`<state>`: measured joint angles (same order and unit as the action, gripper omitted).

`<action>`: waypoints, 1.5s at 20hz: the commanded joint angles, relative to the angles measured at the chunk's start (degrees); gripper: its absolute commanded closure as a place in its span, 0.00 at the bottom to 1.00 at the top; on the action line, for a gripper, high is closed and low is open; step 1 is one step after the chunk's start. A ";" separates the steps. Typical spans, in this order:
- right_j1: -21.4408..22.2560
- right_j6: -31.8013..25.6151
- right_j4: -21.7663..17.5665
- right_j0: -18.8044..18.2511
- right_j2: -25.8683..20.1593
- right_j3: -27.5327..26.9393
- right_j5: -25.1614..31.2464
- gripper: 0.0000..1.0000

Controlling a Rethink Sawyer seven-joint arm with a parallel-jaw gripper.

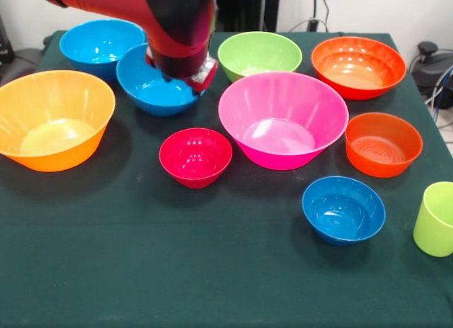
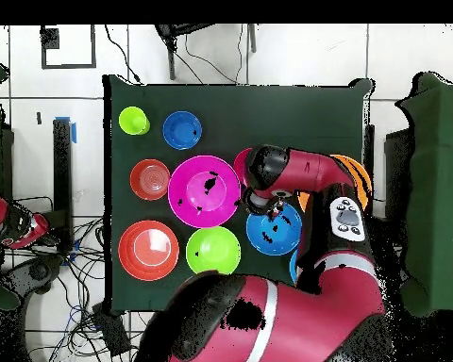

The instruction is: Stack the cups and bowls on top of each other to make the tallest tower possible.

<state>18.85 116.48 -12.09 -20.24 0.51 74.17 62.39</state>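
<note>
Bowls sit apart on the green table (image 1: 106, 271), none stacked: orange bowl (image 1: 53, 119), blue bowl (image 1: 152, 87) under the gripper (image 1: 185, 71), crimson bowl (image 1: 195, 156), pink bowl (image 1: 283, 119), lime cup (image 1: 435, 218). Whether the gripper holds anything, I cannot tell.

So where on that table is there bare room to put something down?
The widest bare cloth is the front strip of the dark green table, below the small crimson plastic bowl and left of the small blue plastic bowl and lime-green plastic cup. The far half is crowded: bowls sit close around the large pink plastic bowl, under the robot's arm.
</note>
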 commanded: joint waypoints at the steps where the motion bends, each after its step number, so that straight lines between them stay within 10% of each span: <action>1: -2.54 -7.64 -0.12 -2.89 -9.18 3.91 -9.80 0.00; 30: 0.55 -6.82 -0.12 -4.15 -12.53 4.20 -4.83 0.00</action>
<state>18.53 116.48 -11.93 -24.32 -5.66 76.62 56.66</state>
